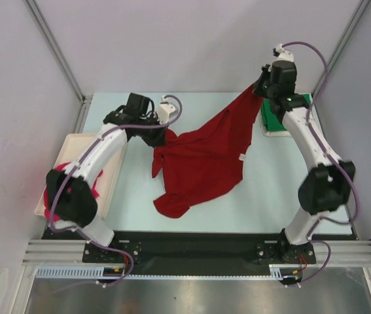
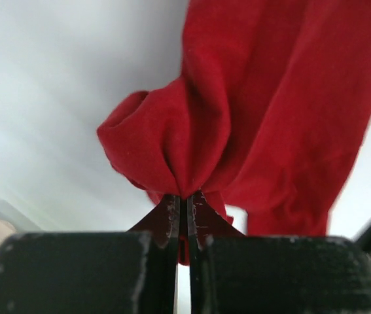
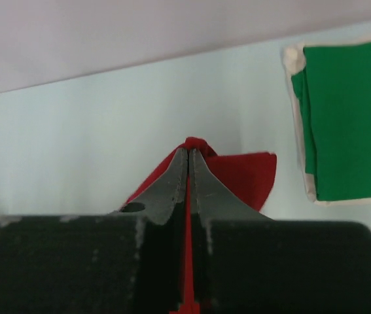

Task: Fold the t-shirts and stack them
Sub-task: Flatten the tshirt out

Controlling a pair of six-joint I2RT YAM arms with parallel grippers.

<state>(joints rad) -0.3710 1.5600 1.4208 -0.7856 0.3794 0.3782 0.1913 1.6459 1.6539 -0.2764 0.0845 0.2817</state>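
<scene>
Two sets of fingers (image 3: 172, 186) pinch the red t-shirt (image 1: 205, 160); tag (image 1: 242, 157) seemingly unreadable.

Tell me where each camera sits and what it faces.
Top external: above and behind, looking down at the table; both arms show.
Left wrist: looking along the left gripper, shut on the red shirt.
Right wrist: looking along the right gripper, shirt pinched, green shirt beyond.
Shared: all see the red shirt.

Left arm arches inward, left gripper (image 2: 184, 196) pinched on the dark red t-shirt (image 1: 205, 160); right arm stretches far back, right gripper (image 3: 189, 152) raised, clamping it too.
</scene>
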